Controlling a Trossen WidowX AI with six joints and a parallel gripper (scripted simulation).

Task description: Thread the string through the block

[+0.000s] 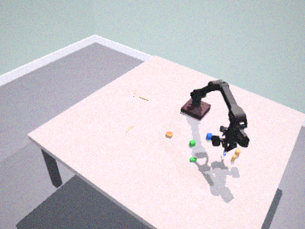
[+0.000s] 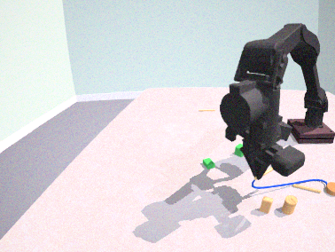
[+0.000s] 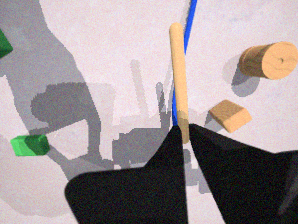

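My gripper (image 1: 225, 151) (image 2: 257, 174) (image 3: 183, 130) is shut on the thin wooden stick (image 3: 178, 75) (image 2: 268, 170) by one end and holds it a little above the table. The blue string (image 3: 190, 20) (image 2: 290, 181) runs from the stick across the table to the round orange button (image 2: 331, 188) at the right edge of the exterior view. A tan cylinder (image 3: 268, 60) (image 2: 290, 205) (image 1: 238, 151) and a small tan block (image 3: 230, 116) (image 2: 266, 204) (image 1: 233, 159) lie just right of the stick. I cannot make out a hole in either.
A loose stick (image 2: 307, 188) lies by the button. Two green cubes (image 1: 192, 143) (image 1: 193, 160) (image 2: 208, 163) (image 3: 30, 145) sit to the left and a blue cube (image 1: 209, 136) behind. An orange disc (image 1: 169, 134) and more loose sticks (image 1: 129, 128) (image 1: 143, 98) lie farther off. The arm's base (image 1: 195, 109) stands behind.
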